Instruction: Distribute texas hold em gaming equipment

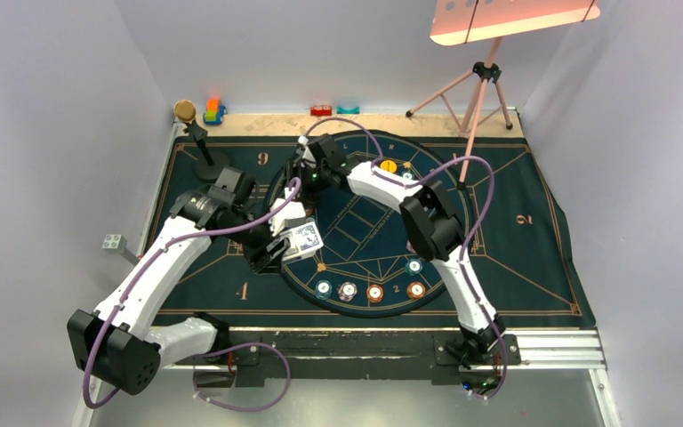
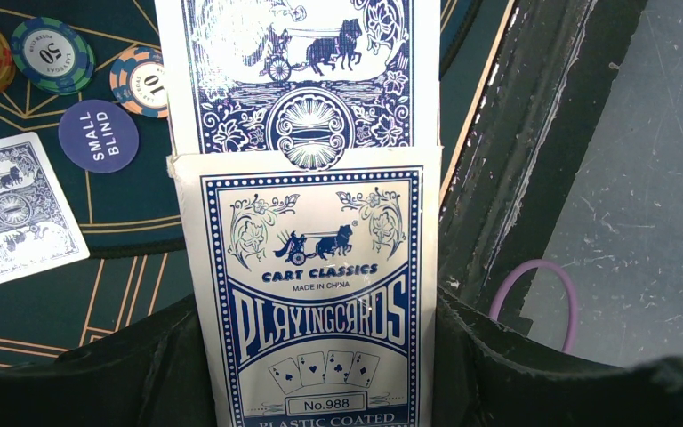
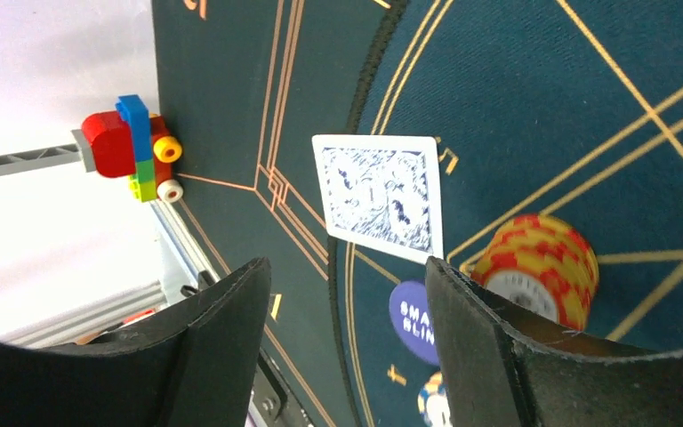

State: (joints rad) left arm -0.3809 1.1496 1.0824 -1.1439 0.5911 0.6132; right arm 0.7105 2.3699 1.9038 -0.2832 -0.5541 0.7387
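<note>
My left gripper point(image 1: 277, 247) point(image 2: 320, 374) is shut on a blue-and-white playing card box point(image 2: 311, 294), held over the left side of the round layout. Blue-backed cards point(image 2: 298, 71) stick out of the box's open end. One blue-backed card point(image 2: 20, 206) point(image 3: 378, 196) lies face down on the mat beside a blue "small blind" disc point(image 2: 98, 135) point(image 3: 413, 320). My right gripper point(image 1: 307, 165) point(image 3: 347, 276) is open and empty, hovering above the mat just short of that card. A red-yellow chip stack point(image 3: 538, 267) stands beside its right finger. Several chips point(image 1: 374, 292) lie along the circle's near edge.
A yellow disc point(image 1: 389, 165) lies at the circle's far side. Toy blocks point(image 1: 213, 111) point(image 3: 133, 147) and a black microphone-like stand point(image 1: 197, 133) are at the far left corner. A tripod point(image 1: 480, 89) stands at the back right. The mat's near edge meets a metal rail point(image 1: 551, 347).
</note>
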